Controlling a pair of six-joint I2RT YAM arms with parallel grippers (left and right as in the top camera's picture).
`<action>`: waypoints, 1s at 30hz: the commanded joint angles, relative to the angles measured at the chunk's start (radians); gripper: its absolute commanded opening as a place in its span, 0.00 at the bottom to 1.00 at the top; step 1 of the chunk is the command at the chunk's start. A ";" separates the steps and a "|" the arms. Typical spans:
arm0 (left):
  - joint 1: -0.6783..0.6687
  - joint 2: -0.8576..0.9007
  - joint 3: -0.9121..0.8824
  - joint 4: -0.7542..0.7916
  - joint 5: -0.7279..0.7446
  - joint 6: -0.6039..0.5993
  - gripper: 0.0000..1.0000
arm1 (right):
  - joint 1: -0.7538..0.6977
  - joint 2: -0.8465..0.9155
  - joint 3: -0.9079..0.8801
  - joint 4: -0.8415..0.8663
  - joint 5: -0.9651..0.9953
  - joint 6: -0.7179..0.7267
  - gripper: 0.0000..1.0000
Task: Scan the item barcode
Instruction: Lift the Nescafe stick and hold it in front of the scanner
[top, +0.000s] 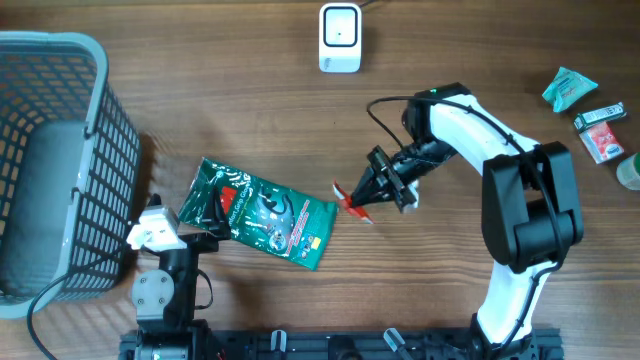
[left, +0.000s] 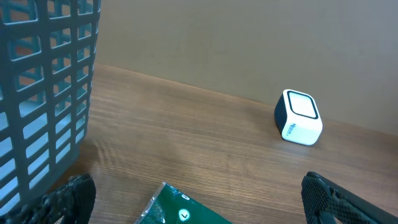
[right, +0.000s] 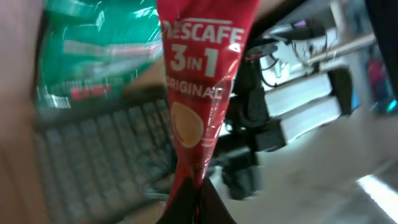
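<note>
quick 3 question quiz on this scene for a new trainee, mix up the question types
1. True or false: the right pincer is shut on the red sachet.
2. The left pincer, next to the green packet, is: A) open B) shut on nothing C) shut on the packet.
3. Fill in: the white ___ stands at the far side of the table, apart from the sachet.

Key: 1 true; 2 A; 3 scanner.
</note>
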 joint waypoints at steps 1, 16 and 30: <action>-0.003 -0.005 -0.006 0.003 0.008 0.019 1.00 | 0.000 0.013 0.005 0.023 0.055 -0.280 0.04; -0.003 -0.005 -0.006 0.003 0.008 0.019 1.00 | 0.037 -0.005 0.007 1.217 0.021 -0.114 0.04; -0.003 -0.005 -0.006 0.003 0.008 0.019 1.00 | 0.035 0.108 0.130 1.710 0.539 -0.120 0.05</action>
